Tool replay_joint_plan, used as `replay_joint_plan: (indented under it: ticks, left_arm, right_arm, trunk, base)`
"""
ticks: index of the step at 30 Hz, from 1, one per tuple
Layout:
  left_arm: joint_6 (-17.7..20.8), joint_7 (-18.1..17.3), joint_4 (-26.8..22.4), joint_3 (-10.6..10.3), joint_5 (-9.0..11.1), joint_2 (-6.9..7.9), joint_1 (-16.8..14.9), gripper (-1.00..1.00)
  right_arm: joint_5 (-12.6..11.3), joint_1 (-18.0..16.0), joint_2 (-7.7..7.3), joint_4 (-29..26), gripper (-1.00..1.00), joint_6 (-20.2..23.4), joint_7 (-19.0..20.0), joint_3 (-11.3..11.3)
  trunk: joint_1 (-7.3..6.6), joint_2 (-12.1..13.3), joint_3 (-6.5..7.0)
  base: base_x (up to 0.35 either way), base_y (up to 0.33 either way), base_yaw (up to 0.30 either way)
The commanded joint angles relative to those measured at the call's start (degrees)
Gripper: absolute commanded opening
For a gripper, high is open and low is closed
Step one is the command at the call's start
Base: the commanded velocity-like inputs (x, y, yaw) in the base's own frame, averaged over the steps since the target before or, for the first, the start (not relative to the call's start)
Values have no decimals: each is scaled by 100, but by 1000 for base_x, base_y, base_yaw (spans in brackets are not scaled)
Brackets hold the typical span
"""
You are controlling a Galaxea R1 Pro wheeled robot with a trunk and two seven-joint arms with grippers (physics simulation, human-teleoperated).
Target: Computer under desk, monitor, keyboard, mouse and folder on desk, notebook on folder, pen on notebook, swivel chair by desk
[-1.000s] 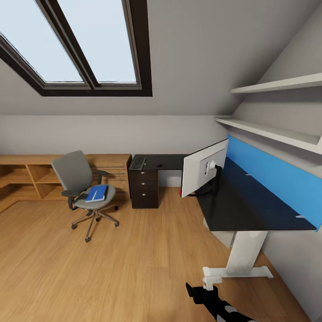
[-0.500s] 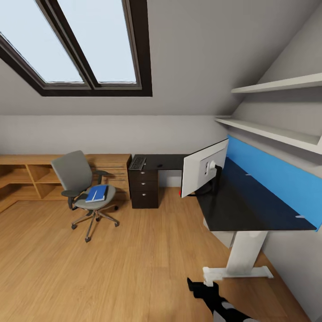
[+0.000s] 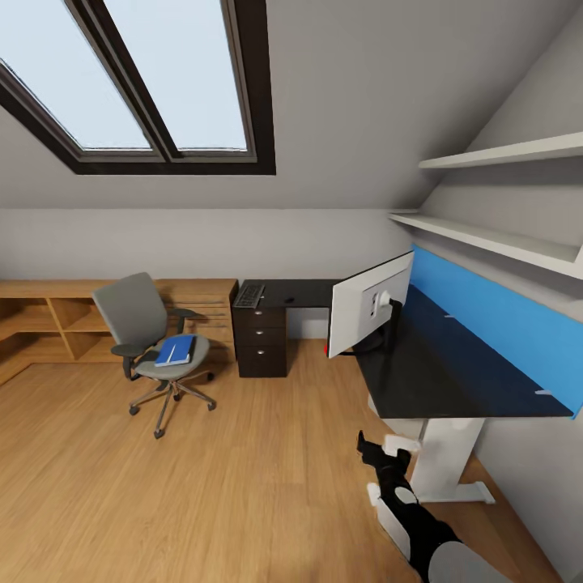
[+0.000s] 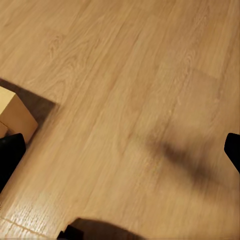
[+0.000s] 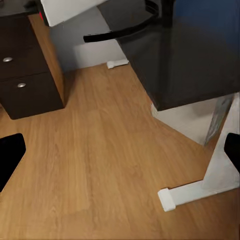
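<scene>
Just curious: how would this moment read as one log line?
right gripper: open, raised beside black-topped desk | bright blue folder: on grey swivel chair

The room held one swivel chair [image 3: 154, 344], one desk [image 3: 453, 368], one monitor [image 3: 368, 304], one keyboard [image 3: 248, 295] and one folder [image 3: 176, 351]. Two wall shelves [image 3: 494, 239] hung at the upper right, and two skylight panes [image 3: 162, 73] filled the upper left.

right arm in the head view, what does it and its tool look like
The right arm is mostly glossy black with a light grey segment nearer the trunk, built from rounded jointed links. Its tool is black, with two short dark fingers. In the right wrist view those fingers show as plain black rounded tips. No cables or markings are visible.
</scene>
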Motion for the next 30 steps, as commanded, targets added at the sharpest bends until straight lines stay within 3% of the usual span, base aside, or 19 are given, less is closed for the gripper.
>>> replay_joint_plan:
  ticks: [1,8,10,12,13,15,21,30]
  left_arm:
    - [-11,-43,27,5,42,-1,-2,100]
    - [-8,-48,214,-1,35,27,-2,100]
    - [-8,-40,226,2,36,77,-2,100]
    - [-7,-35,235,-1,32,116,-2,100]
    - [-7,-34,237,-2,30,120,-2,100]
    - [-7,-33,237,-3,29,128,-2,100]
    - [-17,-32,236,-4,25,131,-2,100]
    - [-20,-25,234,-3,25,131,-2,100]
  right_arm:
    - [-39,-5,-35,-83,100,-21,-68,49]
    - [-32,-85,-198,-941,100,229,-320,49]
    - [-37,-165,-267,-1318,100,720,-545,49]
    - [-43,-241,-348,-1980,100,1877,-808,41]
    - [-44,-254,-375,-2148,100,2194,-849,37]
    - [-48,-266,-448,-2291,100,2437,-878,39]
    - [-59,-277,-586,-2429,100,2257,-907,61]
    - [-71,-278,-577,-2449,100,2150,-906,96]
  trunk:
    - [2,-4,-3]
    - [2,-4,-3]
    - [2,-4,-3]
    - [2,-4,-3]
    - [2,-4,-3]
    - [2,-4,-3]
    - [2,-4,-3]
    - [2,-4,-3]
  base:
    - [0,0,0]
    - [0,0,0]
    - [0,0,0]
    - [0,0,0]
    - [0,0,0]
    - [0,0,0]
    - [0,0,0]
    - [18,-4,0]
